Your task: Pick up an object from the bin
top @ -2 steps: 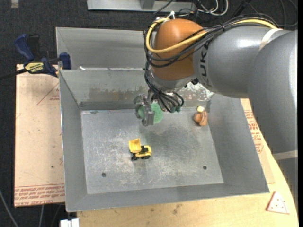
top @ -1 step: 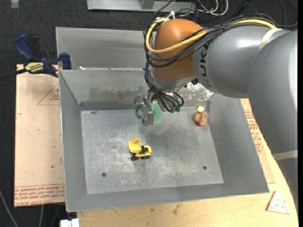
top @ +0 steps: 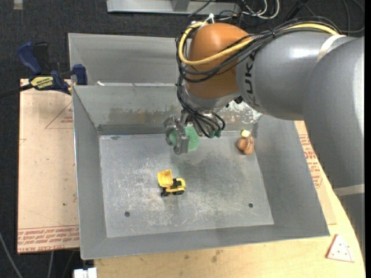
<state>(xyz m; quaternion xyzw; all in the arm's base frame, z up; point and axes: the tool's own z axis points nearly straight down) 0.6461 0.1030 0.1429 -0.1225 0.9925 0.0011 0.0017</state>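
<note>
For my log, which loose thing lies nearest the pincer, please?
The green piece, right at the pincer; the yellow truck and brown lump lie farther off.

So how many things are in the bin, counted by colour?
yellow toy truck: 1
green thing: 1
brown and tan thing: 1
Total: 3

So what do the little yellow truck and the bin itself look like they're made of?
The yellow truck looks like moulded plastic, going by its even, bright colour and small dark wheels, though it could be painted metal. The bin looks like sheet metal: dull grey, with a floor scuffed and scratched pale and flat, sloping walls.
</note>
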